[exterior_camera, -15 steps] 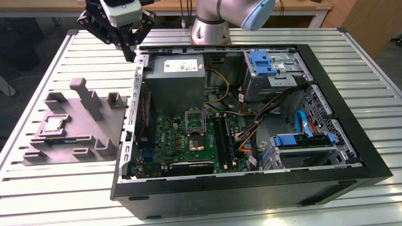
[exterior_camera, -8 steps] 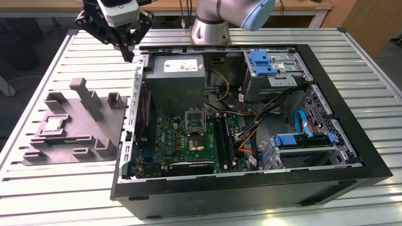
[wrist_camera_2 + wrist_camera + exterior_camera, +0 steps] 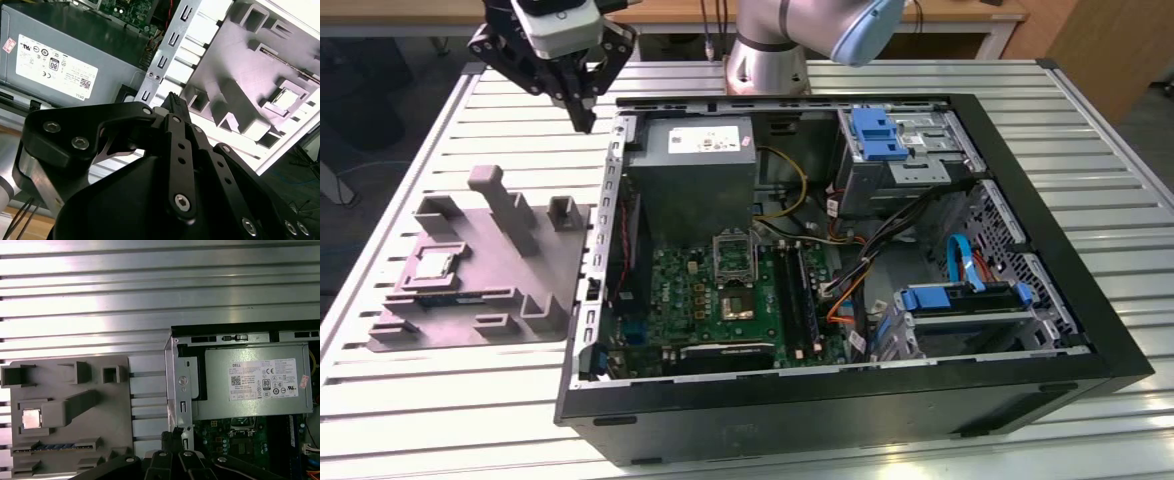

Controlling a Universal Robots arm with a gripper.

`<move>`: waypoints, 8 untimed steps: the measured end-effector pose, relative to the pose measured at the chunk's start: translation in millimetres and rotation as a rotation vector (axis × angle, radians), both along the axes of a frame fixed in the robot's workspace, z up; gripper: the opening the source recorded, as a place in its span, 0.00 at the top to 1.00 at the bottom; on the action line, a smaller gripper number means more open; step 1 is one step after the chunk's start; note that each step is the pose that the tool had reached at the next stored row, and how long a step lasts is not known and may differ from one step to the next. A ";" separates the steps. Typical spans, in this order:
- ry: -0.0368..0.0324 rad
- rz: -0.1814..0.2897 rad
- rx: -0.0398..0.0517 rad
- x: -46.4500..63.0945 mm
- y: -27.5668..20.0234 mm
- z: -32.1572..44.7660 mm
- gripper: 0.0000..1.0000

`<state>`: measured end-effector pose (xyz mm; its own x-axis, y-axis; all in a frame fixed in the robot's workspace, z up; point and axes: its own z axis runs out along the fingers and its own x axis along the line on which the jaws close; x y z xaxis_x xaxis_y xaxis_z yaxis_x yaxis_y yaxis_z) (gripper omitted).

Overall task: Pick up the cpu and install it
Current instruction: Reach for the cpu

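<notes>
The cpu (image 3: 434, 263) is a small flat square chip with a pale silvery top; it lies flat in a shallow recess of a grey moulded holder (image 3: 500, 285), toward the holder's nine o'clock side in the exterior view; in the first wrist view its metal top (image 3: 31, 418) catches the light. The holder rests on a slatted metal worktop (image 3: 454, 400), just beside an open black computer case (image 3: 1047, 345), at the case's nine o'clock. A green circuit board (image 3: 700, 300) lies on the floor of the case; the chip is not on it, so the install is not yet done.

The end effector (image 3: 582, 118) hangs above the worktop at about one o'clock from the cpu, near the case's eleven o'clock corner and well apart from the chip; its black fingers (image 3: 173, 102) look drawn together to a narrow point with nothing between them.

By its look the chip is very light, thin and stiff; the smooth metal lid is likely slippery under hard pads, and the underside is probably delicate, so squeezing or dragging could harm it. The sound place to take hold seems to be two opposite side edges, kept level; the recess walls stand close around the chip and leave little room for fingertips.
</notes>
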<state>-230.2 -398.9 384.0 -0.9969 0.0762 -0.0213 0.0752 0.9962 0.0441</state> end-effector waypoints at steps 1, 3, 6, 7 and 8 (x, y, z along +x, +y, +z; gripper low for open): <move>0.0000 0.000 0.0000 -0.8 0.0 0.0 0.89; -0.0001 0.000 0.0001 -1.7 0.0 -0.1 0.89; 0.0000 0.000 0.0000 -3.1 0.0 -0.1 0.89; 0.0000 0.000 0.0000 -3.6 0.0 -0.2 0.89; 0.0000 0.000 0.0000 -4.1 0.0 -0.2 0.89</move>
<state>-234.4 -398.9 383.9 -0.9969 0.0762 -0.0213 0.0752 0.9962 0.0441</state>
